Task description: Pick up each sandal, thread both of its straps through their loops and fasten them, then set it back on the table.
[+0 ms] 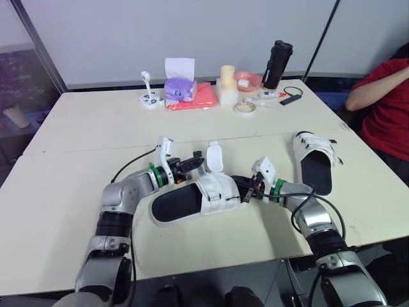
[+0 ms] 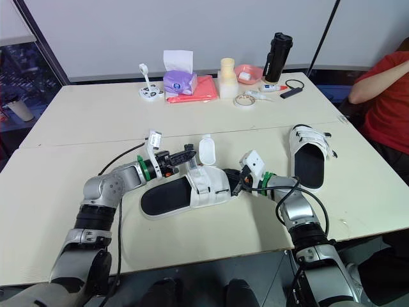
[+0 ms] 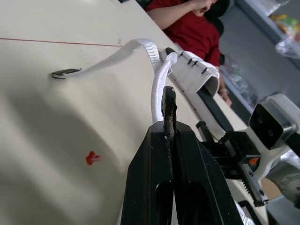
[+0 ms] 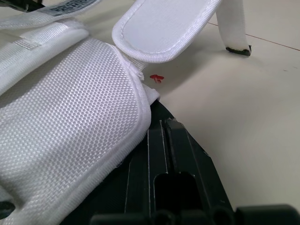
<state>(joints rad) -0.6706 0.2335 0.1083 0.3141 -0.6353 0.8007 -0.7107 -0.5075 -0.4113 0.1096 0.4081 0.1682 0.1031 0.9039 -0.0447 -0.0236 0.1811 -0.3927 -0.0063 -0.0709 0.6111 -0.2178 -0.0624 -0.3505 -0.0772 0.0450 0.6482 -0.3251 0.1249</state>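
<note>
**Q:** Where is the sandal?

**A:** The near sandal [image 1: 192, 199] lies flat on the table [image 1: 77, 128], right in front of me between my two arms. Its black footbed faces up. Its white upper [image 1: 216, 192] is at the end towards my right arm.

**Q:** Left side?

**A:** My left gripper [image 3: 168, 101] has its fingers pressed together, just short of the padded strap [image 1: 214, 157]. That strap stands up off the upper. A thinner webbing strap [image 3: 122, 50] arcs away from it, and its dark tip touches the table.

**Q:** Right side?

**A:** My right gripper [image 4: 165, 124] is low at the sandal's end, under the rim of the white mesh upper. Its fingers sit tight together with no gap. I can't tell whether they are pinching any part of the sandal.

**Q:** The other one?

**A:** The second sandal [image 1: 314, 161] is flat on the table off to my right, well apart from the first. White straps lie across it.

**Q:** Anything else?

**A:** A person in a red top [image 1: 386, 102] is at the table's right edge. Along the far edge there are a tissue box [image 1: 180, 89], a red cloth [image 1: 203, 97], a tape roll [image 1: 244, 107] and a black bottle [image 1: 277, 64], all well away from both sandals.
</note>
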